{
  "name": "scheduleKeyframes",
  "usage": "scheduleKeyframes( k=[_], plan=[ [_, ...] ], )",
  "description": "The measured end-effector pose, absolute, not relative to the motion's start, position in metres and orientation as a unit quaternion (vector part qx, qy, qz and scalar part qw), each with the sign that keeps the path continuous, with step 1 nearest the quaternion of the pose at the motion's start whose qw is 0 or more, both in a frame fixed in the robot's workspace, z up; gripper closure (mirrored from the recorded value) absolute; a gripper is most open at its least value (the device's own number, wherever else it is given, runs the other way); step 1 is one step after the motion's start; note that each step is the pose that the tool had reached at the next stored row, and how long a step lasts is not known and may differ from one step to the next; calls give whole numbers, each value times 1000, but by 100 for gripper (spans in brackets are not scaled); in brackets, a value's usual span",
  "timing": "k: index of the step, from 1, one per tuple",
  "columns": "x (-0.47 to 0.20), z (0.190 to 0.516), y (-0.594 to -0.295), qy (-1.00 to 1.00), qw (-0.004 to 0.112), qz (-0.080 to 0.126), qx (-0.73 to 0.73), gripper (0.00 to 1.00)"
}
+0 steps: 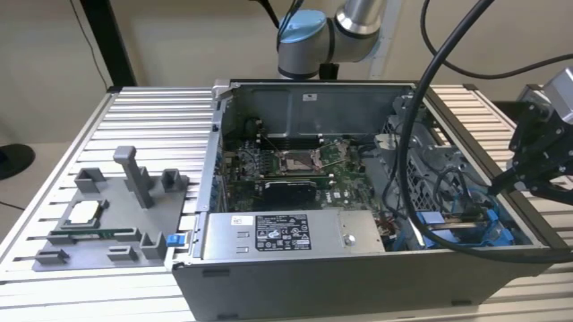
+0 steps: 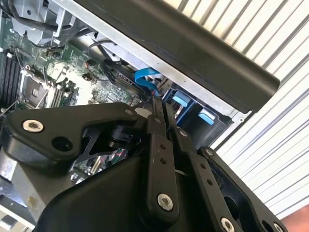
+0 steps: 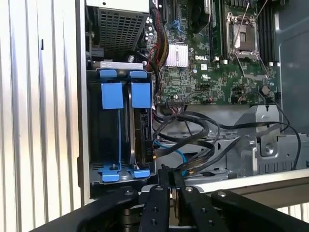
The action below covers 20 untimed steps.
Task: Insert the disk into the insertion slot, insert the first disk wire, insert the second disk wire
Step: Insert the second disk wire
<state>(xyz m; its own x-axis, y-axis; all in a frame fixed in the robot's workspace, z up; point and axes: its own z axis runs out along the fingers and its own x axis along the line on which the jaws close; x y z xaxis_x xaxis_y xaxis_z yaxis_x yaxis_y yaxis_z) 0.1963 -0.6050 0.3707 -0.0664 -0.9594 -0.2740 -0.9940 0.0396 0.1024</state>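
The insertion slot (image 3: 118, 126) is a dark bay with blue clips in a corner of the open computer case (image 1: 358, 268). In it the disk (image 3: 143, 131) stands on edge in its blue carrier, its connector side facing a bundle of loose wires: black ones (image 3: 193, 129) and a thin blue one (image 3: 176, 152). My gripper (image 3: 171, 177) hovers over the case wall beside the bay, fingers shut on the end of the thin blue wire. In the second wrist view the gripper (image 2: 162, 109) holds the blue wire (image 2: 145, 77). In the exterior view the gripper (image 1: 503, 182) hangs at the case's right side.
A grey labelled power-supply box (image 1: 286, 235) lies along the case's front, with the motherboard (image 1: 296, 168) behind it. A grey fixture (image 1: 107, 215) with small parts sits on the ribbed table (image 1: 152, 114) at the exterior view's left. Thick black cables (image 1: 421, 134) hang across the case.
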Motion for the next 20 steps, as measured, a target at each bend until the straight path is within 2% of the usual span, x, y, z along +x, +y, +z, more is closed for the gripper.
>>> scheduleKeyframes(
  k=[20],
  plan=[
    [192,380,-605,718,65,133,-680,100]
  ],
)
